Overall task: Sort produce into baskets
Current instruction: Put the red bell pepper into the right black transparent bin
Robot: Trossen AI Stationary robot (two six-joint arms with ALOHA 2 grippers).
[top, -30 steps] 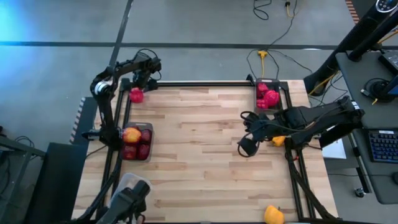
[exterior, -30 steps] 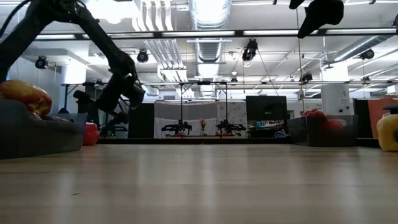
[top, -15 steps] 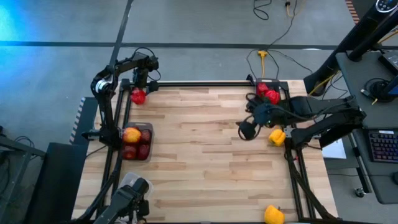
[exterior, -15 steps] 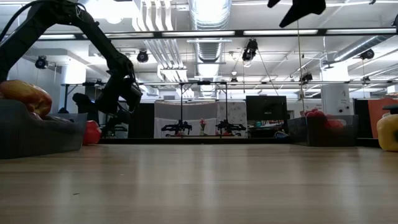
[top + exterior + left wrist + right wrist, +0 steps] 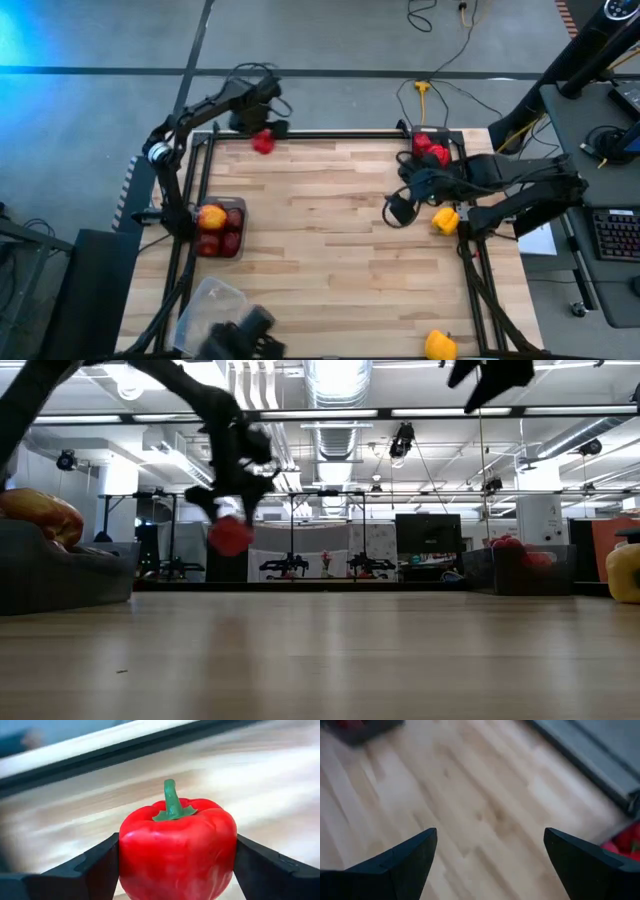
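From the high view I read the left end effector (image 5: 262, 135) at the far edge of the pale wooden bench (image 5: 330, 250), carrying a glossy red toy pepper with a green stem (image 5: 263, 143). The right end effector (image 5: 398, 210) hangs over the right half of the bench, just beside a yellow-orange toy pepper (image 5: 445, 219) that lies on the wood. A dark grey tray at the left edge (image 5: 238, 226) holds a yellow-orange piece and dark maroon round pieces; a second dark grey tray at the far right corner (image 5: 446, 150) holds red pieces. A clear plastic tub with rounded corners (image 5: 210, 300) sits near the front left corner, and another yellow-orange pepper (image 5: 439, 345) lies at the front right edge. In the low view I see the red pepper (image 5: 230, 536) raised clear of the bench surface, under the left arm. In the left wrist view the two dark fingers (image 5: 90, 867) press against both sides of the red pepper (image 5: 177, 852), so this end effector is clamped on it. In the right wrist view the fingers (image 5: 405, 860) stand wide apart with only bare bench between them.
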